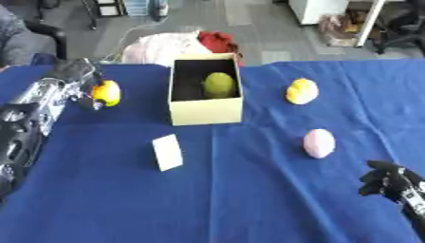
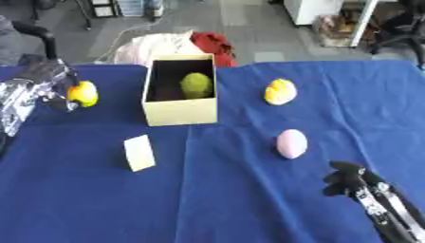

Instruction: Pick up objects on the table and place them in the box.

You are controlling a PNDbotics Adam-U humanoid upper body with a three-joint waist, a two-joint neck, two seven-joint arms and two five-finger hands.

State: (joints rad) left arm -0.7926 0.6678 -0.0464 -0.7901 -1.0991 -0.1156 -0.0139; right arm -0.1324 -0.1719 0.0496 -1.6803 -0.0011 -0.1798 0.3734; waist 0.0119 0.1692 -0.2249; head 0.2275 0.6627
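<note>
A blue cloth (image 1: 249,199) covers the tabletop, smooth with a faint crease running from the box toward the near edge. The box (image 1: 206,112) is pale cream cardboard, open-topped, standing upright near the middle of the far edge; inside it lies a rounded yellow-green object (image 1: 219,85). To the box's right, apart from it, sits a yellow object (image 1: 302,91), lumpy and egg-like. Nearer the right edge and closer to the near side lies a pink object (image 1: 318,143), smooth and oval. A small cream block (image 1: 168,152), thick and rectangular, sits on the cloth in front of the box, toward its left.

By the far left corner the left hand (image 1: 76,72) has its fingers curled round a yellow-orange object (image 1: 106,93), rounded and glossy, held just beside the box's left wall with a clear gap between. The right hand (image 2: 345,179) hovers near the near right corner, its black fingers bent and holding nothing. Wide bare cloth lies between the block, the pink object and the near edge.
</note>
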